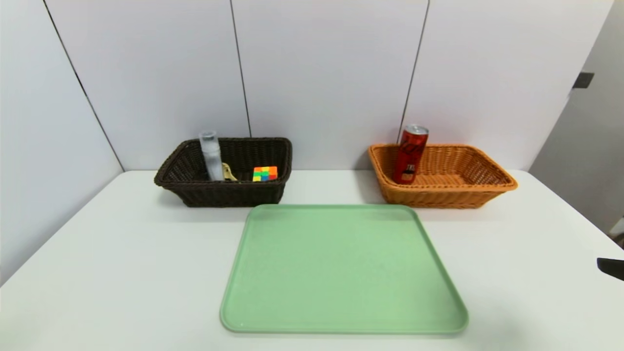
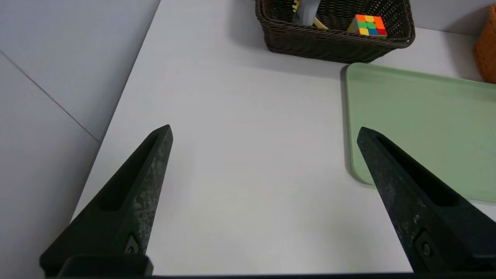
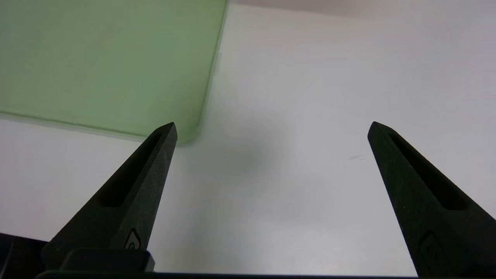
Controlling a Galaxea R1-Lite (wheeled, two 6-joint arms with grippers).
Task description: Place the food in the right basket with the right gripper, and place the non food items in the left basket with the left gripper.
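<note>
You saw the red can upright in the orange basket, right of the green tray; the left gripper and right gripper both gaped wide, empty.

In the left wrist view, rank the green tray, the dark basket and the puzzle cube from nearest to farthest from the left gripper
From the open left gripper:
1. Green tray, its corner right beside one fingertip.
2. Dark brown basket, farther off across the bare table, near wall first.
3. Puzzle cube, inside that basket, behind its near wall.
</note>
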